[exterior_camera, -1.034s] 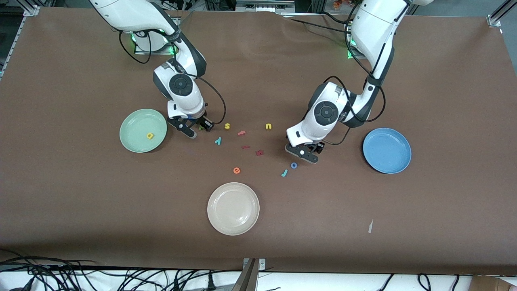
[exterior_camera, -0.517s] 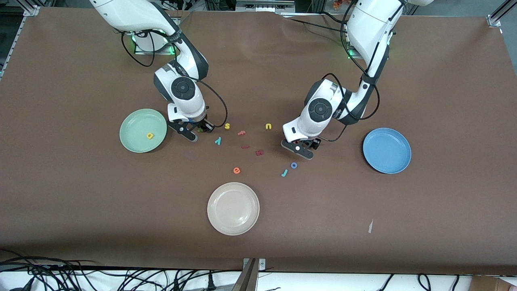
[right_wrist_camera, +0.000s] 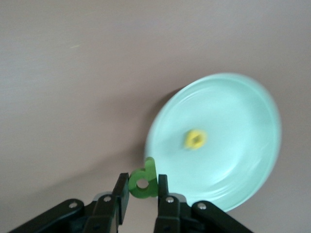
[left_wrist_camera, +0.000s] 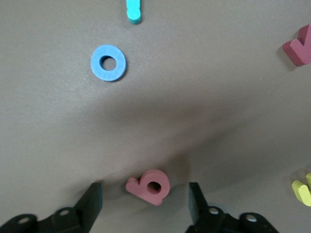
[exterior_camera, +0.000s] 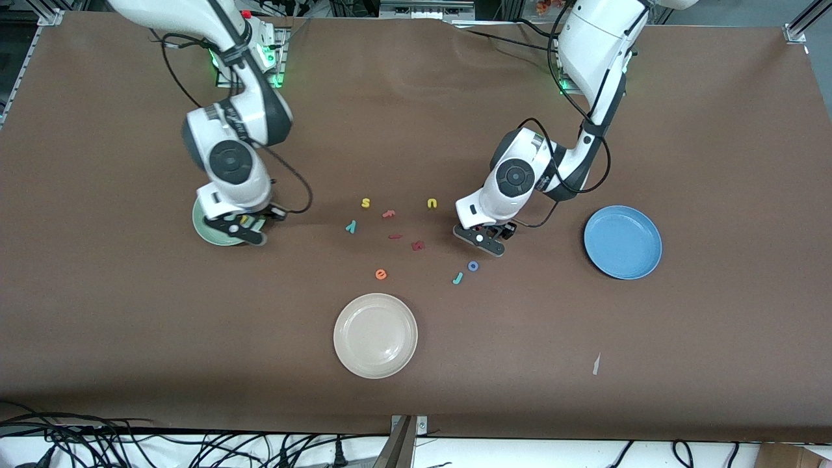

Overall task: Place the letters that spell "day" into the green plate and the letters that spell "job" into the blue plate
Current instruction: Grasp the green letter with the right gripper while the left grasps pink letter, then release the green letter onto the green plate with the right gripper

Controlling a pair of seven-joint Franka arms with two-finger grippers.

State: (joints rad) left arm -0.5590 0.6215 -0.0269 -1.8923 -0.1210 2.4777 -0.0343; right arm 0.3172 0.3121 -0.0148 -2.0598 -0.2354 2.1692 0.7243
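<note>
While our right hand point(right_wrist_camera: 142, 191) is pinched shut on the dark green "d" point(right_wrist_camera: 144, 180) and hanging over the rim of the green plate point(right_wrist_camera: 243, 111), nothing is in the blue plate point(exterior_camera: 623, 242) yet, so we're not far along. The yellow "a" point(right_wrist_camera: 196, 139) already sits in the green plate.

For this step we'd say: carry the "d" a bit more toward the plate's middle before letting go. It's right at the edge, and a light foam letter dropped on a glossy sloped rim could slide or bounce out onto the surface point(exterior_camera: 715, 364). Drop it low and clear of the "a".

Our left hand point(left_wrist_camera: 145, 204) is down by the surface with its fingers spread wide either side of the pink-red "b" point(left_wrist_camera: 148, 186), not gripping it yet. We'd center the letter between the pads before squeezing, since it's flat and thin and could easily skid on the brown covering.

The blue ring "o" point(left_wrist_camera: 108, 62) and teal "j" point(left_wrist_camera: 132, 10) lie just beside each other, nearer the front camera than the "b". The light-blue "y" point(exterior_camera: 351, 226) is in the loose cluster mid-surface, nearer the camera than the yellow "s" point(exterior_camera: 365, 203).

All the letters look like matte, soft-edged foam cutouts; the plates are smooth, shiny and shallow-dished, same as the cream-white plate point(exterior_camera: 376, 335).
</note>
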